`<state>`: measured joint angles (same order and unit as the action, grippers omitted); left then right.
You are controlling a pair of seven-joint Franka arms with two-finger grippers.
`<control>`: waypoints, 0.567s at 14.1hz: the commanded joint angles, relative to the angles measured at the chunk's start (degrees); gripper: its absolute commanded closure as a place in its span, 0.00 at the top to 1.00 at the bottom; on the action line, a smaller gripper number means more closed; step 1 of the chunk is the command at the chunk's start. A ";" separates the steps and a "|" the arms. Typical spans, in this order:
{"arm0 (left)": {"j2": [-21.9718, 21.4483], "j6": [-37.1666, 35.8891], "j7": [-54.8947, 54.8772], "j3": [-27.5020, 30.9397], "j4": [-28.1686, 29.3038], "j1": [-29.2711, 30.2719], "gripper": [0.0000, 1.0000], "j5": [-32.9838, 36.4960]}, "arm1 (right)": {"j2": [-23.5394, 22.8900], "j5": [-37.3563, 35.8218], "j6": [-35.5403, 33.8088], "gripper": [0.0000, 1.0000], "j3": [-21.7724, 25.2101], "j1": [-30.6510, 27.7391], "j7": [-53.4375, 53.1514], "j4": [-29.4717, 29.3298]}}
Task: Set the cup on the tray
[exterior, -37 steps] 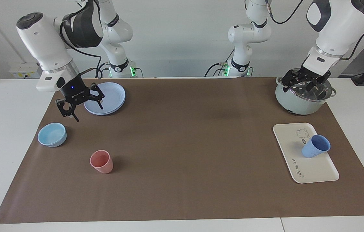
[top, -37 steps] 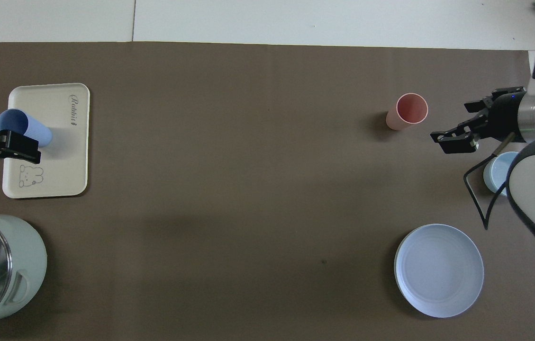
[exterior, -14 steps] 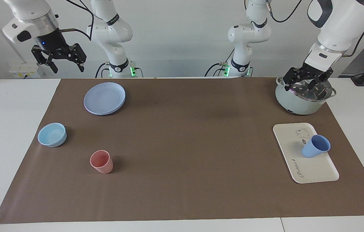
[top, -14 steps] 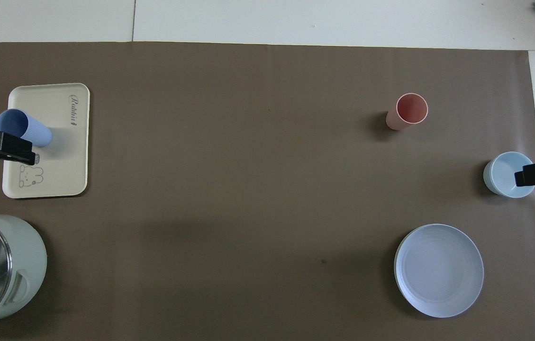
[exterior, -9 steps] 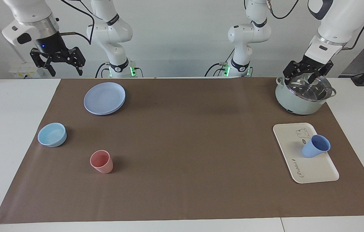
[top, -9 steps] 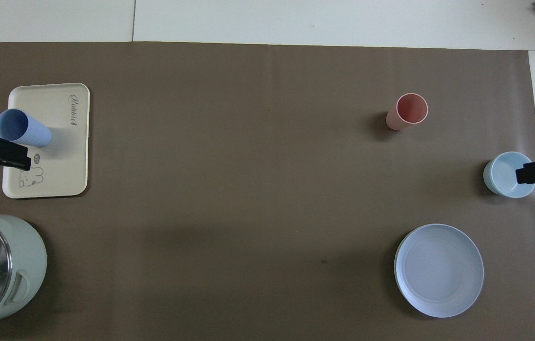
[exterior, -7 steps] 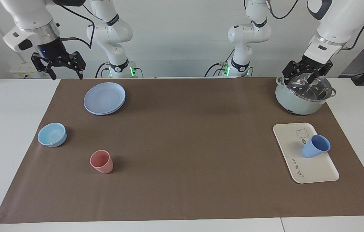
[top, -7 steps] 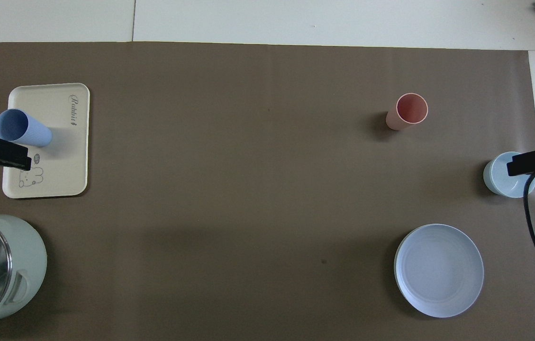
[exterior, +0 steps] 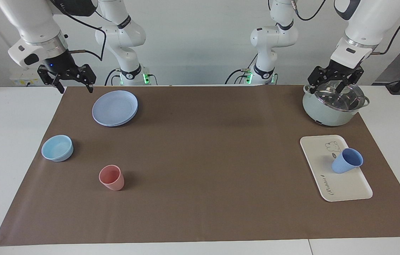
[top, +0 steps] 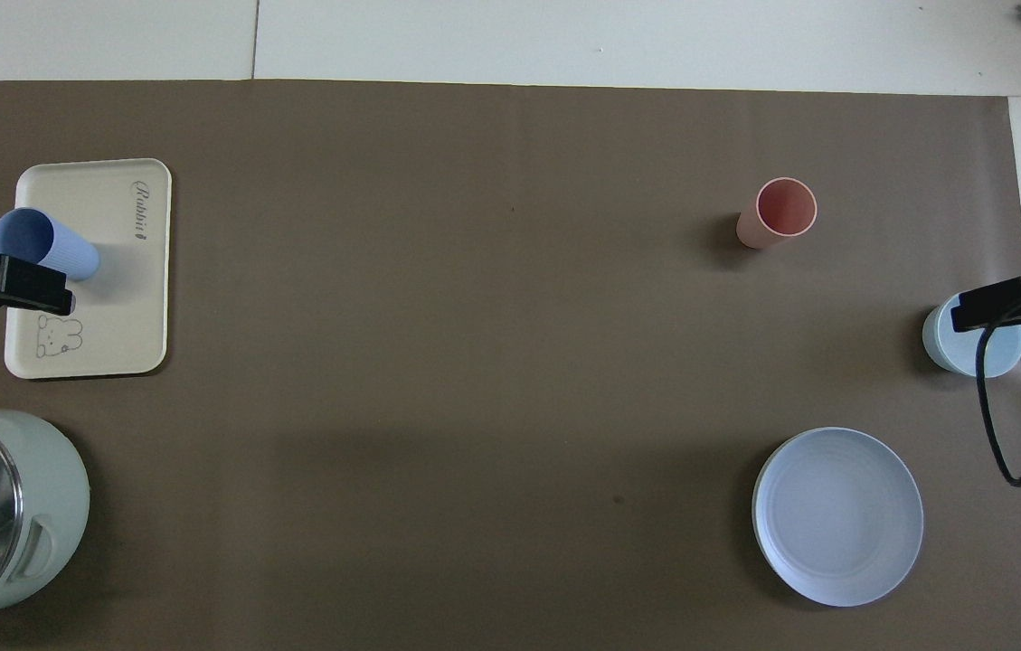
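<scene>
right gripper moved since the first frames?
Yes. The right gripper has risen and now hangs nearer the mat's side edge.

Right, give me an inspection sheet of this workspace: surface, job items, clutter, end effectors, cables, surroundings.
Surface: brown mat on a white table.
Job items: blue cup stands on the tray, upright.
Clutter: pink cup, light-blue bowl, blue plate, lidded pot.
End effectors: left end effector open, raised near the tray; right end effector open, raised over the mat near the bowl. Both empty.
Cables: black cable hangs from the right arm.
Surroundings: white wall, wall socket.
</scene>
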<state>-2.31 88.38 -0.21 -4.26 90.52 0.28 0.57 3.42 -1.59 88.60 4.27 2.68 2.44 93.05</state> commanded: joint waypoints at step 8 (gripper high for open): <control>-0.15 4.61 -0.67 0.57 -0.09 0.34 1.00 -2.59 | 1.41 0.10 0.78 1.00 -0.40 -0.31 -1.03 0.73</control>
<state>-2.31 92.26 -0.21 -3.91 90.30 0.39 -1.15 3.85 -1.59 88.75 4.19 2.70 2.44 93.01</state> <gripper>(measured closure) 0.000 0.000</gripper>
